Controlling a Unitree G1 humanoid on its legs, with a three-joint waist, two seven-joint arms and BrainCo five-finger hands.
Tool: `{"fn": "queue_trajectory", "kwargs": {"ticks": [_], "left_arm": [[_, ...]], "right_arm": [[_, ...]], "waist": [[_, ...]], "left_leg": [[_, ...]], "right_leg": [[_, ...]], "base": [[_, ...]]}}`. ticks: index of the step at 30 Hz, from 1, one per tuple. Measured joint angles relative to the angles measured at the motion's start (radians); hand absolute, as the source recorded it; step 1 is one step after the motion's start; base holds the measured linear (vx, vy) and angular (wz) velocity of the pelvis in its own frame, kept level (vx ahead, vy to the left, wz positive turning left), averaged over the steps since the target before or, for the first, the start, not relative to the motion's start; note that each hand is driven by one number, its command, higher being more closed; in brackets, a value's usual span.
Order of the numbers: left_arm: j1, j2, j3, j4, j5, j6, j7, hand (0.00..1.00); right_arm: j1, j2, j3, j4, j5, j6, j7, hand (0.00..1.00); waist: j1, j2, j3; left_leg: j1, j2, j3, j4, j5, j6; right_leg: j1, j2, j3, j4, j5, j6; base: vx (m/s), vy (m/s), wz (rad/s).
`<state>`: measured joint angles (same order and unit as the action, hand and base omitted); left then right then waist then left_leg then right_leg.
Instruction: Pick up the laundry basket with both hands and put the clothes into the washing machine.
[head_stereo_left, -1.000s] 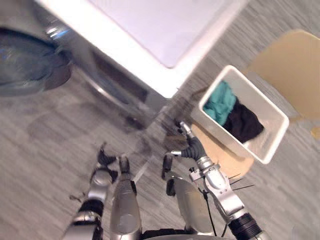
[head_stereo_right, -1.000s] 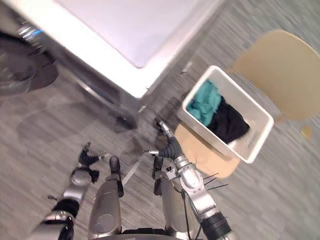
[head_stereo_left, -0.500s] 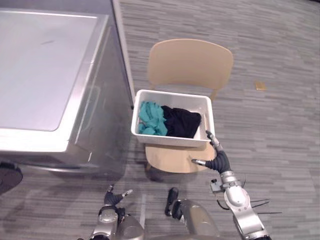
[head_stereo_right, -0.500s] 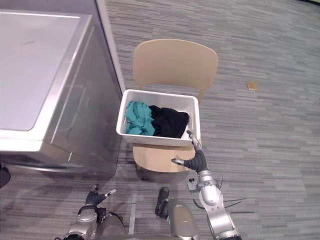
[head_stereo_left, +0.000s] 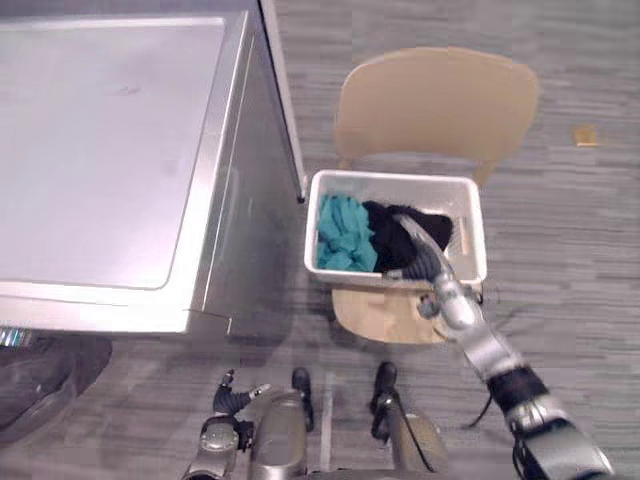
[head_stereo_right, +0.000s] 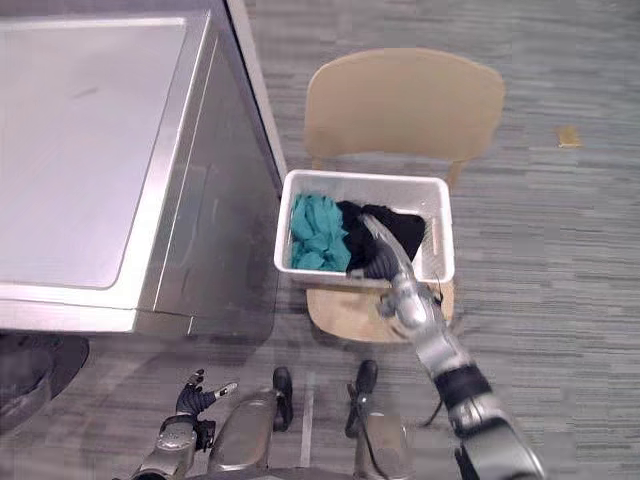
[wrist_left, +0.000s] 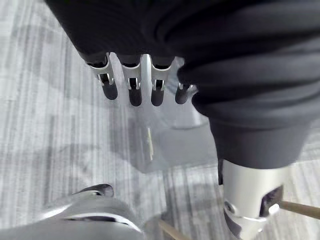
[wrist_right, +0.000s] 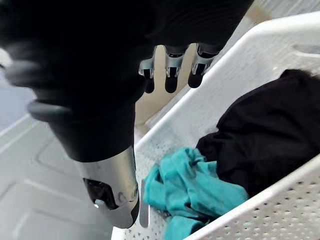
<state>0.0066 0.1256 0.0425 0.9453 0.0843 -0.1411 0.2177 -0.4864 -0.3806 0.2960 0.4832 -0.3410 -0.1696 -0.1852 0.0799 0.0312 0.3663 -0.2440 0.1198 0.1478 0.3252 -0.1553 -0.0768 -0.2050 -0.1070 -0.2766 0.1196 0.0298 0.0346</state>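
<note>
1. Left eye view:
   - A white laundry basket sits on the seat of a tan chair.
   - The chair is just beside the side wall of the washing machine.
   - In the basket, a teal cloth lies on the machine side and a black cloth lies next to it, the two touching.
   - The right hand reaches over the basket's near rim, above the black cloth. I can't tell whether it touches the cloth.
   - The left hand is low, over the grey floor, well apart from the basket.
2. Right eye view:
   - The layout is the same: basket on the chair, both cloths inside, nothing hanging over the rim.
   - The right hand is over the basket's middle, and the left hand is down by the floor.
3. Left wrist view:
   - The left hand's fingers are straight and loose, and it holds nothing.
   - The floor lies beyond them.
4. Right wrist view:
   - The right hand's fingers are extended and spread, gripping nothing.
   - They are above the inside of the basket, pointing at its far wall.
   - The teal cloth is bunched in one end and the black cloth fills the other.
</note>
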Motion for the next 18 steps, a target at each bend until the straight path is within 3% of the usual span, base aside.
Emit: {"fn": "queue_trajectory", "kwargs": {"ticks": [3,5,12,16,17,18], "left_arm": [[-0.029,0.001,0.0,0.0,-0.003,-0.001,0.002,0.0],[-0.03,0.0,0.0,0.002,-0.003,-0.003,0.003,0.0],[-0.085,-0.003,-0.001,0.047,-0.004,-0.028,0.007,0.0],[-0.161,-0.026,-0.01,0.056,-0.013,-0.042,0.009,0.0],[-0.175,-0.034,-0.012,0.058,-0.014,-0.042,0.009,0.0],[-0.18,-0.034,-0.012,0.06,-0.014,-0.042,0.009,0.0]], "right_arm": [[-0.185,-0.044,0.015,0.157,-0.036,0.026,-0.036,0.0],[-0.292,-0.062,0.019,0.273,-0.06,0.043,-0.06,0.0],[-0.509,-0.082,0.098,0.521,-0.072,0.071,-0.083,0.0],[-0.584,-0.089,0.107,0.62,-0.072,0.095,-0.084,0.0],[-0.599,-0.089,0.121,0.634,-0.072,0.1,-0.084,1.0],[-0.608,-0.09,0.128,0.638,-0.072,0.101,-0.084,1.0]], "waist": [[0.046,0.001,0.056],[0.067,0.002,0.061],[0.111,0.019,0.082],[0.157,0.032,0.118],[0.162,0.033,0.124],[0.163,0.033,0.124]], "left_leg": [[-0.055,-0.002,-0.028,0.004,0.009,0.014],[-0.108,-0.013,-0.059,0.007,0.016,0.025],[-0.223,-0.029,-0.105,0.037,0.027,0.041],[-0.287,-0.036,-0.123,0.034,0.048,0.05],[-0.305,-0.04,-0.131,0.033,0.054,0.052],[-0.312,-0.044,-0.135,0.03,0.059,0.052]], "right_leg": [[-0.04,0.002,-0.023,0.001,0.012,-0.008],[-0.077,0.001,-0.047,0.001,0.018,-0.011],[-0.15,0.0,-0.069,-0.013,0.046,-0.012],[-0.19,-0.002,-0.077,-0.047,0.076,-0.013],[-0.2,-0.002,-0.081,-0.055,0.08,-0.012],[-0.206,-0.003,-0.083,-0.056,0.08,-0.012]], "base": [[-0.07,-0.005,0.22],[-0.06,0.006,0.29],[-0.03,0.023,0.16],[-0.04,0.019,0.14],[-0.02,0.016,0.12],[-0.02,0.019,0.24]]}}
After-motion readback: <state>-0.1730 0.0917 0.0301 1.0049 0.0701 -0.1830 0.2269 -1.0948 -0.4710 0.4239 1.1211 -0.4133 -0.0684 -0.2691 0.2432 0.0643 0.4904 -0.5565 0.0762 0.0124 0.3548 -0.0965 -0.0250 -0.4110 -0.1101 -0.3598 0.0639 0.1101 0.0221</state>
